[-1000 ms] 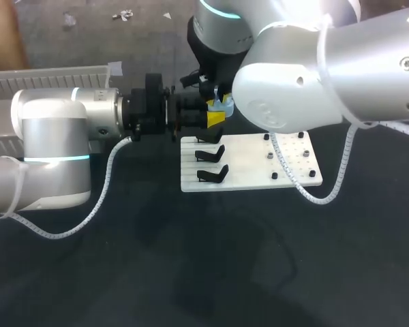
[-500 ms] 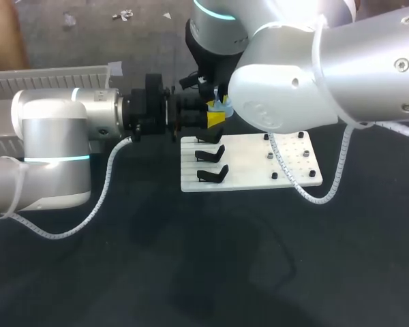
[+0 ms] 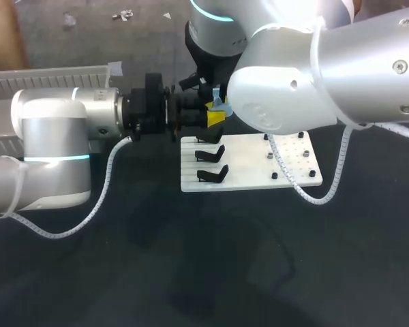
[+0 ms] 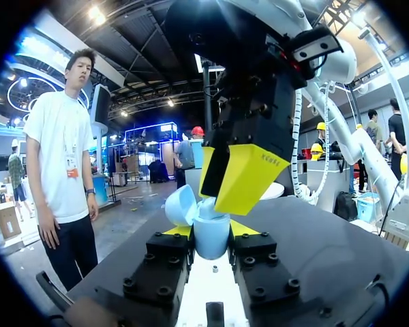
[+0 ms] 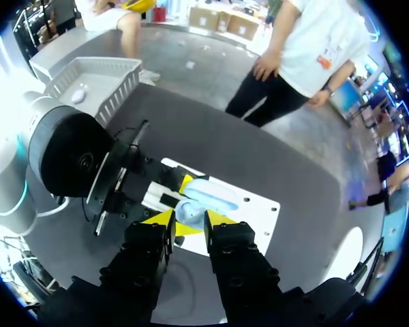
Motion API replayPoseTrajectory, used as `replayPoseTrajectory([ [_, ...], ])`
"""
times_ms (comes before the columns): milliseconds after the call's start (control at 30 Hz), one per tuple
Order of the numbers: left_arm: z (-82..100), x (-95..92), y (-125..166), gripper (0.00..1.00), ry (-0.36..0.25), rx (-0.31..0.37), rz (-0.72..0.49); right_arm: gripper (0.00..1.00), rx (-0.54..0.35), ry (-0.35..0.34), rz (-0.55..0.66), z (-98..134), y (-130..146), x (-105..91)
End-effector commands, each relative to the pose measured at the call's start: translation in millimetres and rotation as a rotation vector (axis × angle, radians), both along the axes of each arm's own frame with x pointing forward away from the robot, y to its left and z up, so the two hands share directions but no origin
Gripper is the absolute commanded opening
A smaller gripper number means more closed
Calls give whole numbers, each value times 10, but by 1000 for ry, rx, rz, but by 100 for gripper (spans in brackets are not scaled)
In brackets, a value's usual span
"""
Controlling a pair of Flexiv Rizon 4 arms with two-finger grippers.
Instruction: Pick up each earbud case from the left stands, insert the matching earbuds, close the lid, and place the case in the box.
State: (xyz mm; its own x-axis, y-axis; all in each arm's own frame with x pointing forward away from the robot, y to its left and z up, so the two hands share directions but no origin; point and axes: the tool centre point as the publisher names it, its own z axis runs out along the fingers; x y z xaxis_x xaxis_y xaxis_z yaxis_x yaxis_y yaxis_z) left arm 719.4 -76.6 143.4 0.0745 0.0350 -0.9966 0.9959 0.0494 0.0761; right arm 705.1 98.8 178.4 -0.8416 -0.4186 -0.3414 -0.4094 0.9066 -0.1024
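Left wrist view: left gripper (image 4: 210, 231) clamps smooth rounded pale-blue case (image 4: 211, 242), lid (image 4: 180, 204) open; right gripper (image 5: 189, 219) state unclear.

My left arm (image 3: 51, 146) and right arm (image 3: 313, 75) are silver-white, with cyan rings (image 3: 54, 159), white spiral cables (image 3: 102, 192), and black yellow-tipped fingers (image 5: 221, 219).

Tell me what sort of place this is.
Probably a two-arm robot assembly and packing bench: a dark table holds a white fixture plate with black stands, a grey box sits at its left, and the left gripper holds a light blue earbud case.
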Motion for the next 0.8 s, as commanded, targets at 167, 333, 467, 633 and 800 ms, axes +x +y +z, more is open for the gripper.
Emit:
replayPoseTrajectory([
  [167,-4,-17,0,0,-3,-3,6,24,10,-16,-1,75,21,-11],
  [333,-4,-17,0,0,-3,-3,6,26,35,-58,-9,244,-7,78],
  [467,-4,-17,0,0,-3,-3,6,31,39,-87,-33,264,-50,290],
  [633,-4,-17,0,0,-3,-3,6,34,48,-102,-51,230,-68,550],
  [800,-4,-17,0,0,-3,-3,6,33,54,-88,-76,101,-93,701],
])
